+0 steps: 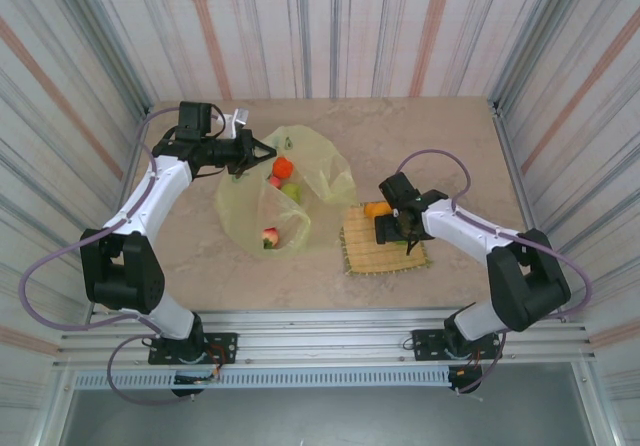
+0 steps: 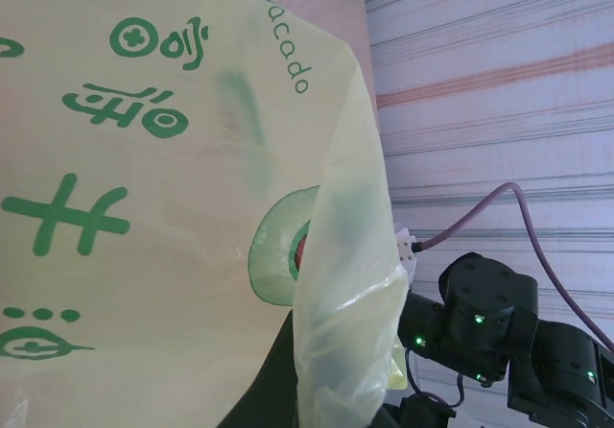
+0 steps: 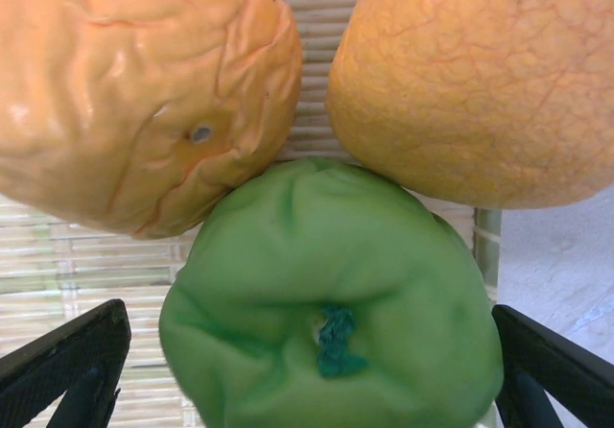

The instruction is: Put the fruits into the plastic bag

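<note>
Two jobs are split between the arms. The left fingers [image 1: 262, 150] are pressed together on the far rim of the plastic bag [image 1: 325, 166], pinching the thin film and holding it up off the table [image 1: 450, 146]. I judge this keeps the mouth gaping toward the other arm, so that fruit can be dropped in without anything fumbling at the opening. From the left wrist view the bag [image 2: 144, 207] hangs slack right across the lens, which fits a pinch at the rim. Several fruits already lie inside the bag: an orange one [image 1: 283, 166], a small red one [image 1: 273, 180], a green one [image 1: 291, 192], and a red one [image 1: 270, 236] nearer the front edge.

The right fingers [image 3: 67, 361] are spread wide and hang low over the straw mat [image 1: 385, 258]. The green apple [image 3: 331, 322] sits squarely between them, its stem end facing the camera. A gap shows on one side, and the other finger is just beside the skin; neither appears to press yet. One orange [image 3: 134, 92] and a second orange [image 3: 480, 73] touch the apple from behind. Closing should therefore catch only the apple, though its neighbours may get nudged.
</note>
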Robot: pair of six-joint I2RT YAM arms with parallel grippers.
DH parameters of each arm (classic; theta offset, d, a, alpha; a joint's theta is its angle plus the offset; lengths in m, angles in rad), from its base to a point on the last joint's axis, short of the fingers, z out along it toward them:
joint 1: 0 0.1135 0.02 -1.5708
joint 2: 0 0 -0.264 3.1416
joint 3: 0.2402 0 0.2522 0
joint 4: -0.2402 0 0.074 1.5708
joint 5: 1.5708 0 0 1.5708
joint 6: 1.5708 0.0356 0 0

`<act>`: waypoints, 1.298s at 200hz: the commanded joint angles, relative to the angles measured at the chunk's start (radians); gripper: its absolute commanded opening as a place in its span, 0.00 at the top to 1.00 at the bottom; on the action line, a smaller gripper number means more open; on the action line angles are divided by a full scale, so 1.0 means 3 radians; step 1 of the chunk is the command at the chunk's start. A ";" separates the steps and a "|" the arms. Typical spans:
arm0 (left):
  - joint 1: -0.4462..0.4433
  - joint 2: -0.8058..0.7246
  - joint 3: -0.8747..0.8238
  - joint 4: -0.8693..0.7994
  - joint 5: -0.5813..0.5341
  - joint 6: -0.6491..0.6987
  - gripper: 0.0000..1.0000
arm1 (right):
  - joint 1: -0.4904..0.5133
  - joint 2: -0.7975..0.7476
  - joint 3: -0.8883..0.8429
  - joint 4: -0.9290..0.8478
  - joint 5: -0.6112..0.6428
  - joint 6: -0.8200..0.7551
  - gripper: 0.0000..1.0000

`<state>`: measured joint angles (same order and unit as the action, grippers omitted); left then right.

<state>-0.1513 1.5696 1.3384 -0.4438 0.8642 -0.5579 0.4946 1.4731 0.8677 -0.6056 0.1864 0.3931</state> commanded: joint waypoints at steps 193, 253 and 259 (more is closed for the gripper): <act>0.0028 -0.0087 -0.0029 -0.0003 0.0034 0.0009 1.00 | -0.0135 -0.0103 0.0032 -0.0073 0.0007 0.0142 0.32; 0.0029 -0.0083 -0.0027 -0.0003 0.0034 -0.0002 1.00 | -0.0114 -0.0850 0.0030 -0.0152 0.0054 0.0116 0.35; 0.0029 -0.0086 -0.0029 -0.0003 0.0034 -0.0002 1.00 | -0.0091 -0.0951 0.0030 -0.0102 0.0013 0.0095 0.35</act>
<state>-0.1513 1.5700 1.3384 -0.4438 0.8642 -0.5579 0.4576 1.2976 0.8722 -0.6266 0.1902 0.4156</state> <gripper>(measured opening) 0.052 0.683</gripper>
